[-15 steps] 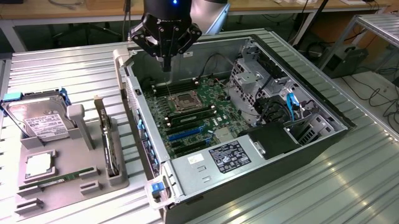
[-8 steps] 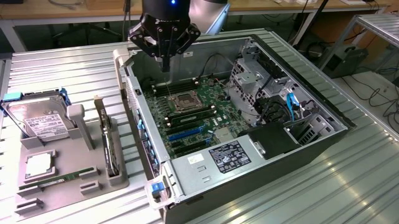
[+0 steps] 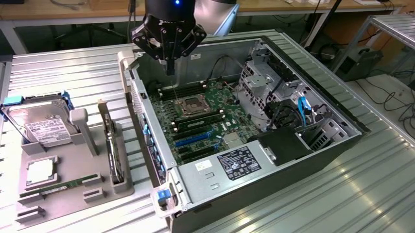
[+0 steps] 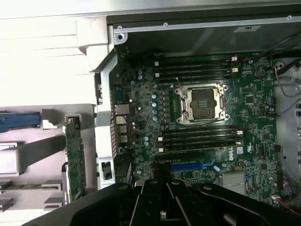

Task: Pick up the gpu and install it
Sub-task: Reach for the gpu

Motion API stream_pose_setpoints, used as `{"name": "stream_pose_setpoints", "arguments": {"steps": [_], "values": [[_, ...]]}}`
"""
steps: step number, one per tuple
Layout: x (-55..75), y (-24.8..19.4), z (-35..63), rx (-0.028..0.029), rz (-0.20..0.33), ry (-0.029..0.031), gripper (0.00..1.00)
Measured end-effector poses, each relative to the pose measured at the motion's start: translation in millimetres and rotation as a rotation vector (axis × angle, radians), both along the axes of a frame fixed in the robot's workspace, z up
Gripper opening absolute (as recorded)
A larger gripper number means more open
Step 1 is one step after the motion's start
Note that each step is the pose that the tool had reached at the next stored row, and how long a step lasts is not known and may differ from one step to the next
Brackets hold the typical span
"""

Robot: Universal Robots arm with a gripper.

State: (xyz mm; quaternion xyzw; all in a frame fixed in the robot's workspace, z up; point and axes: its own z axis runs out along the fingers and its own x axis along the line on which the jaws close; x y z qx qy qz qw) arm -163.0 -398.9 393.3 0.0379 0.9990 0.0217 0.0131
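tool (image 3: 170, 67): clenched, empty, above the motherboard (image 3: 202, 122)
gpu (image 3: 114, 151): toward the exterior view's left of tool, on edge, long axis along the case wall (image 3: 139, 121)

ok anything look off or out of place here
Nothing stands out. The gpu stands on edge in its slot of the grey tray, beside the open computer case. The tool hangs shut and empty over the case's motherboard.

Mobo (image 3: 224, 104) clear above; drive cage (image 3: 263, 87) & case wall (image 3: 140, 116) flank it.
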Motion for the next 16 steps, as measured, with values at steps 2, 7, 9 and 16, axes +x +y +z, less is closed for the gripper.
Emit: {"name": "stream_pose_setpoints", "arguments": {"steps": [2, 7, 9, 16], "values": [[-1.4, 0.0, 0.0, 0.0000, 0.000, 0.0000, 0.11], [-4.0, 0.0, 0.0, 0.0000, 0.000, 0.0000, 0.11], [-5.1, 0.0, 0.0, 0.0000, 0.000, 0.0000, 0.11], [-8.6, 0.0, 0.0, 0.0000, 0.000, -0.0001, 0.11]]}}
